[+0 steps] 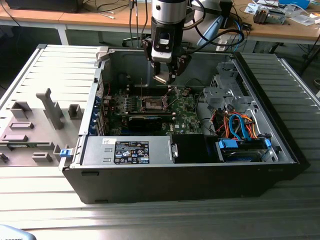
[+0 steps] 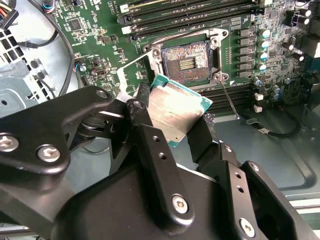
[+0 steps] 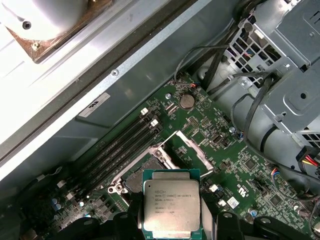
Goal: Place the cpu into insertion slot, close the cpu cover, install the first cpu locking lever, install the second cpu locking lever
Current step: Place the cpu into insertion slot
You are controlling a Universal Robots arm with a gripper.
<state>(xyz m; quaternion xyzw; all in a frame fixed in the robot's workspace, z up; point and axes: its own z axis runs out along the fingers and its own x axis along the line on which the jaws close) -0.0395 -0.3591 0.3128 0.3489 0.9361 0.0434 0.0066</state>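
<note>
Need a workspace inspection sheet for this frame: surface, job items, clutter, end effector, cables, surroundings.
Surface: ribbed metal table carrying an open computer case, with a green motherboard inside.
Job's things: cpu held above the board, not seated; insertion slot bare, contacts exposed; cpu cover swung open.
Clutter: grey fixture blocks on the table at the exterior view's left.
Grippers: end effector shut on the cpu, above the slot.
Cables: orange and blue bundle in the case at the exterior view's right, apart from the slot.
Surroundings: wooden desks behind, with loose items.
</note>
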